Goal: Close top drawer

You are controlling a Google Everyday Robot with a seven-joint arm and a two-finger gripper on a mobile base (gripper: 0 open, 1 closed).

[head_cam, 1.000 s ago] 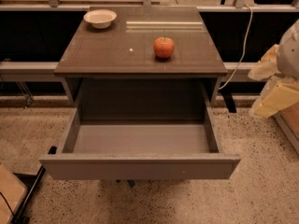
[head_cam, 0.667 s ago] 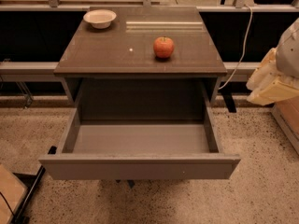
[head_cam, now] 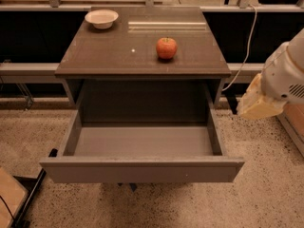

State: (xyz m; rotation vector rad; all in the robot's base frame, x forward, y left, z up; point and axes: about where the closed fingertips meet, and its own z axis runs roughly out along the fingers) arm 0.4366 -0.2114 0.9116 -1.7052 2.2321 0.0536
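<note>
Since a second ago the cream-coloured gripper (head_cam: 259,103) has shifted left and a little lower, nearer the cabinet's right side, while nothing else has changed place. It hangs in the air at the right of the view, beside the right front corner of the brown flat-topped cabinet (head_cam: 142,56) and apart from it, at the end of the white rounded arm (head_cam: 287,72). Whether it is spread or closed I cannot tell.

The wide shallow grey top drawer (head_cam: 142,169) stands pulled far out toward the camera, its plain front panel nearest and its smooth grey inside bare. Nothing lies between the gripper and the drawer's right side wall.

On the cabinet top there is one shallow white round bowl (head_cam: 101,18) at the back left corner and one red apple (head_cam: 166,48) right of centre, well apart from each other. One thin white cable (head_cam: 247,46) hangs down behind the cabinet's right edge. Speckled beige floor (head_cam: 266,194) spreads around.

One drawer, one bowl, one apple, one arm, more than one cable are in view. The arm is cut off by the right edge. A tan flat thing (head_cam: 9,194) at the lower left is cut off too, and I cannot make out what it is. The drawer's front hides whatever is below it.
</note>
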